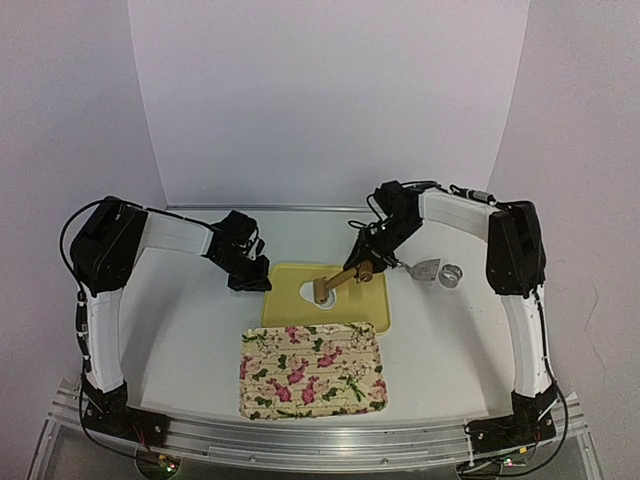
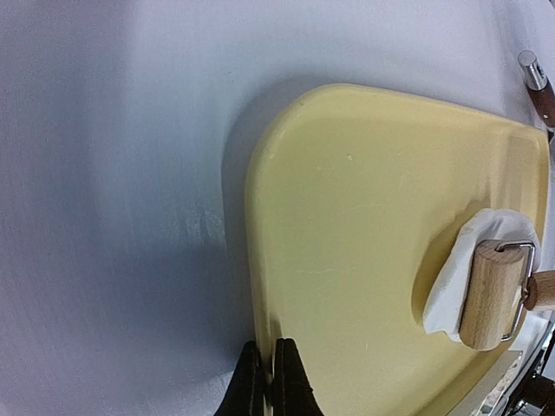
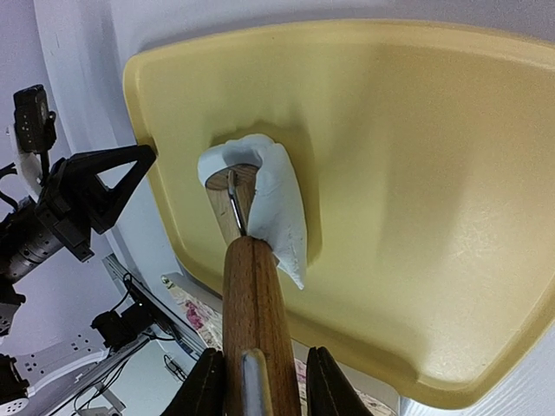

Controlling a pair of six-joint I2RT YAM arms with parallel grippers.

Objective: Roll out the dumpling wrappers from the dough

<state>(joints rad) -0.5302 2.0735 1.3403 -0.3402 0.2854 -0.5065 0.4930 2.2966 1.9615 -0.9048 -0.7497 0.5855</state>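
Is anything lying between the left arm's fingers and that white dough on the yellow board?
Nothing visible. Only bare yellow board lies between the left fingers, pinched on its edge, and the white dough. The wooden roller, held by the right fingers, rests on top of the dough.

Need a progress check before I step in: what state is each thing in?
cutting board: flat on the table
roller: drum on the dough, handle held
dough: uneven lump, curled up against the roller, not flat
right gripper: jaws shut on the roller handle
left gripper: jaws shut on the cutting board's left rim
floral tray: empty
ring cutter: lying free on the table
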